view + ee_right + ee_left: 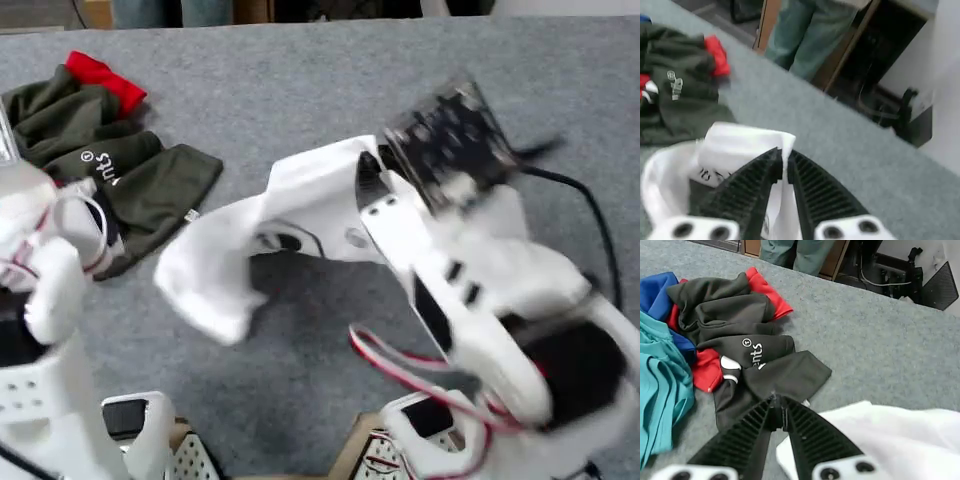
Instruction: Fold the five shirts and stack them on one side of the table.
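**Item 1. Right gripper (781, 156).** The fingers (747, 187) are clenched, their tips meeting on a fold of the white shirt (742, 140). The cloth wraps both sides of the tips, so I judge this a grasp.
- In the high view the white shirt rises off the table (300, 60) in an arch to this gripper, and its free end droops toward the dark shirt (150, 185).
- Judged purpose: it is lifted by one edge so the fabric hangs loose and can be laid flat for folding.

**Item 2. Left gripper (777, 405).** The fingers (812, 435) are pressed together and grasp nothing.
- It hangs over the dark shirt.
- The white shirt's edge lies just beside the fingers and not between them.
- Judged purpose: it is parked closed and would have to open before it could take the drooping end.

**Item 3. White shirt.** It sits beside the dark shirt, apart from it, with grey table between. It is partly airborne and not yet folded.

**Item 4. Dark shirt, white lettering.** It is crumpled on top of the heap and serves as the reference piece.
- The red shirt (767, 295) lies under and behind it.
- The blue shirt (657, 290) is beyond it, at the heap's far corner.
- The teal shirt (660, 385) touches the heap on the side away from the white shirt.
- Judged: the heap is unfolded stock awaiting its turn, and no stack has been started.
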You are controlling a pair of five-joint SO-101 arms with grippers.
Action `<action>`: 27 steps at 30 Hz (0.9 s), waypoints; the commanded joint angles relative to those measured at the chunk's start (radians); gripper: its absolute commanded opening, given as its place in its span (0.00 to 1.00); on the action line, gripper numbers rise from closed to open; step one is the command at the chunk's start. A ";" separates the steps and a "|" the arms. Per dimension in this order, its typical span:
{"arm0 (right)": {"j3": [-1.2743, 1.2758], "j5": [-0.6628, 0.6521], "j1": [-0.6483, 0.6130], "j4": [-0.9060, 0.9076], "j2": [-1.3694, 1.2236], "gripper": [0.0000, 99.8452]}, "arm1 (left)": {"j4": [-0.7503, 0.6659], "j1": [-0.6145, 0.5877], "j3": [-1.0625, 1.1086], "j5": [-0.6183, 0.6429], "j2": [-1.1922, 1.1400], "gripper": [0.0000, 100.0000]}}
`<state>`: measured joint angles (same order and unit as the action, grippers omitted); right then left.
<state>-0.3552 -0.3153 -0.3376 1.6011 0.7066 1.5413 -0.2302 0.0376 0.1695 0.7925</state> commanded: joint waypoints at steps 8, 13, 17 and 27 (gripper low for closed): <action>-0.053 -0.017 0.017 0.032 -0.222 0.01 | 0.216 0.042 -0.019 -0.374 -0.196 0.03; 0.189 -0.106 0.094 -0.236 -0.286 0.01 | 0.213 0.226 0.223 -0.624 0.012 0.03; 0.354 -0.193 0.238 -0.459 -0.300 0.01 | 0.054 0.429 0.503 -0.600 0.226 0.03; 0.691 -0.245 0.431 -0.896 -0.302 0.01 | -0.520 0.665 0.837 -0.284 0.058 0.12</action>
<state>0.2862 -0.5593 0.0430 0.8232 0.4012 1.1439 0.3667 0.8661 -0.1358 0.9429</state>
